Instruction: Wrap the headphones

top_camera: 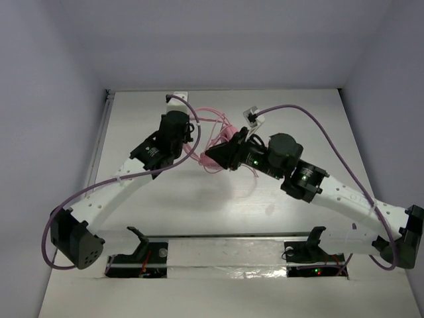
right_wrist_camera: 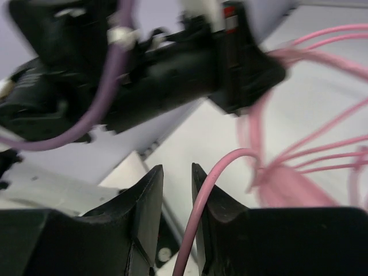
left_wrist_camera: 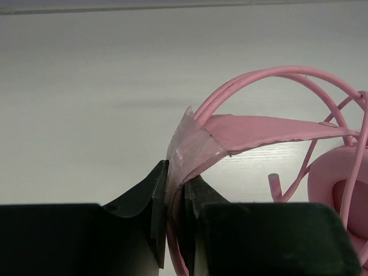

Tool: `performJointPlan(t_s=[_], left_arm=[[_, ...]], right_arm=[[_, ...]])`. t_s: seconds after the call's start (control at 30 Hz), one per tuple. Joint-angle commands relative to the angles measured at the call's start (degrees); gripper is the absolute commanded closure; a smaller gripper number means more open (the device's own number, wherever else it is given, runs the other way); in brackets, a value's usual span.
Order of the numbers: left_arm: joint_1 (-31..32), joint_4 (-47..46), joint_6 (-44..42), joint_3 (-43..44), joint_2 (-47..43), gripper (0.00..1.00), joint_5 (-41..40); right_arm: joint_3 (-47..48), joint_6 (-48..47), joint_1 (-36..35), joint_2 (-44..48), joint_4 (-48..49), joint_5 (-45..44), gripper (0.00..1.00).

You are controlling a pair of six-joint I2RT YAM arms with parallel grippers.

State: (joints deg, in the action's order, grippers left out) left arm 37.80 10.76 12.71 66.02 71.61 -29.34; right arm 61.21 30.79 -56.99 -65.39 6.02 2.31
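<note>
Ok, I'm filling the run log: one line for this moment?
left gripper: shut on headphones headband | right gripper: narrow gap, pink cable against finger, grip unclear

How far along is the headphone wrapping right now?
Partway, it seems. Done: a few loops of cable gathered at the headphones. In hand: left jaws clamped on the headband; the cable runs beside the right jaws, grip unclear. Left: slack cable hanging loose needs winding and securing.
</note>
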Motion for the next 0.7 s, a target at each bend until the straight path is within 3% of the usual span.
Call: performJointPlan(t_s=[0.0, 0.2, 0.37, 0.43, 0.67], left_arm=[[-0.1, -0.8, -0.7, 1.0, -4.9, 1.0, 5.2], [-0.1, 3.6, -0.6, 3.5, -5.6, 1.0, 12.0], [-0.1, 4.4, -2.8, 3.8, -6.6, 1.0, 19.1], [-0.1, 6.3, -4.0, 4.7, -6.5, 1.0, 25.8], [-0.6, 8.4, -3.8, 7.9, -6.9, 1.0, 38.0]], right_arm=[[3.8, -3.8, 3.9, 1.4, -8.2, -3.9, 0.68], [2.6, -4.8, 9.8, 3.2, -8.9, -2.7, 0.66], [2.4, -8.1, 13.3, 3.2, -8.6, 6.1, 0.67], [4.3, -10.8, 14.0, 1.8, -12.2, 6.3, 0.68], [2.9, -12.5, 15.3, 2.9, -15.2, 3.1, 0.7]])
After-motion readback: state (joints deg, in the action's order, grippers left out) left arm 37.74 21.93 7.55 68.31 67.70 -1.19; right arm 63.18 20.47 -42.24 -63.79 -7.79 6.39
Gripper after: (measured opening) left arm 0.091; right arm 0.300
